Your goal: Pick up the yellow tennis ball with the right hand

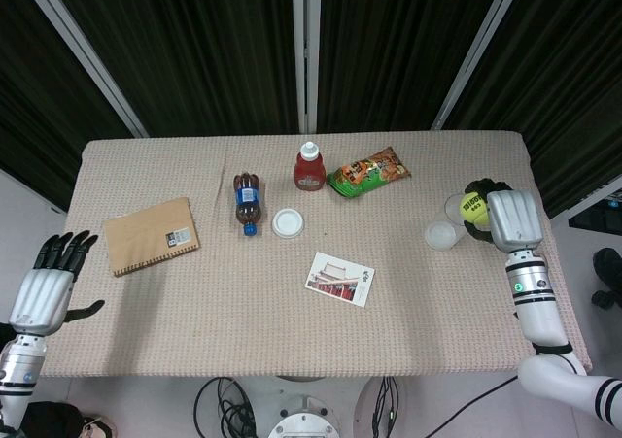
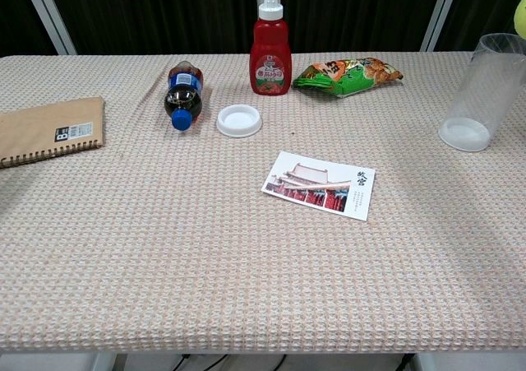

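Observation:
My right hand [image 1: 507, 219] grips the yellow tennis ball [image 1: 473, 207] in the air near the table's right edge, its fingers wrapped around the ball. Ball and hand sit beside the rim of the clear plastic cup [image 1: 450, 222]. In the chest view only a yellow sliver of the tennis ball [image 2: 521, 12] shows at the right border, above the clear plastic cup [image 2: 483, 91]; the right hand itself is out of that frame. My left hand [image 1: 49, 283] hangs off the table's left edge, fingers spread and holding nothing.
On the table [image 1: 224, 312] lie a brown notebook [image 1: 151, 235], a cola bottle [image 1: 247, 202] on its side, a white lid [image 1: 288, 223], a postcard [image 1: 340, 279] and a green snack bag [image 1: 366, 174]. A red ketchup bottle [image 1: 309, 167] stands at the back.

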Robot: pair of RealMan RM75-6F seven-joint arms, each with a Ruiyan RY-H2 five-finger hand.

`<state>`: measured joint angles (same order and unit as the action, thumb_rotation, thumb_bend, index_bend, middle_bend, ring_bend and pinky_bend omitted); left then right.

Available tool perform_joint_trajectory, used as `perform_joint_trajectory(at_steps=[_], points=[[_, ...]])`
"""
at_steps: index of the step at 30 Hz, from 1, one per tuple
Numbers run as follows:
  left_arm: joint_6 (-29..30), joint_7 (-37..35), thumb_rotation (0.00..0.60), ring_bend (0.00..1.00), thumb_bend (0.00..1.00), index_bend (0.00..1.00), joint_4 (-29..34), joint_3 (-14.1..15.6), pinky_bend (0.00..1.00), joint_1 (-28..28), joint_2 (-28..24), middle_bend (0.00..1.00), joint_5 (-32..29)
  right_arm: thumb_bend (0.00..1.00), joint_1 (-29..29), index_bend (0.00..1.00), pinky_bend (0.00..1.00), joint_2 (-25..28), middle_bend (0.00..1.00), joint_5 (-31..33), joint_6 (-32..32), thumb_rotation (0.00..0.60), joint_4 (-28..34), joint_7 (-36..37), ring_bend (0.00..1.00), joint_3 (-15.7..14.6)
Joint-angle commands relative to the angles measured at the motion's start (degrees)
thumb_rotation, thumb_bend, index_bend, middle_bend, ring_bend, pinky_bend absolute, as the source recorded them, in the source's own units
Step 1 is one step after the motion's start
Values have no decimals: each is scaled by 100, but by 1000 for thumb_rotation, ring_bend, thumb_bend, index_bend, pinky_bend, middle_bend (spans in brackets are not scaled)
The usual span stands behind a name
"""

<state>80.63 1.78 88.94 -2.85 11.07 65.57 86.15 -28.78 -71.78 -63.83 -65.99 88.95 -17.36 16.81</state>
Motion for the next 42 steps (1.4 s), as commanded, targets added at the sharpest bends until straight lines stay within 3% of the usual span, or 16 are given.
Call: perform_joint_trajectory(at_steps=[1,3,9,12,19,26,29,33,36,42], points=[[-2,-29,600,0,96,69,5,-14,2,10,-9,33,-8,266,-28,531,670,-1,467,71,83,600,-29,30,477,-23],[-1,-12,600,0,96,70,24,-18,2,15,-20,33,-6,242,-44,485,645,0,424,74,101,600,-46,61,421,-34],[13,118,600,0,96,70,119,-12,2,9,-59,33,-7,184,-50,261,437,61,264,51,141,600,30,375,222,-6],[12,109,600,0,96,71,141,-17,2,9,-68,33,-22,176,-54,201,411,125,229,49,196,600,71,497,195,-6],[-38,178,600,0,96,71,185,-14,3,23,-89,33,-60,176,-44,184,388,214,207,12,215,600,113,689,173,-30],[1,158,600,0,96,72,218,-15,2,13,-116,33,-37,176,281,179,363,530,203,-368,-320,600,453,909,157,-119],[52,120,600,0,96,71,216,-13,2,-7,-118,33,-13,173,682,116,283,873,170,-750,-773,600,783,874,95,-392],[147,4,600,0,96,71,154,-36,2,-33,-73,33,13,95,1449,0,20,1486,13,-1107,-1192,600,1268,499,0,-1152],[179,-75,600,0,96,71,61,-66,2,-24,-29,33,21,77,2009,0,0,1346,0,-1298,-1828,600,1099,491,0,-1463],[68,-108,600,0,96,71,-27,-56,2,29,-30,33,16,77,2657,0,0,794,0,-1667,-2610,600,323,874,0,-1717]])
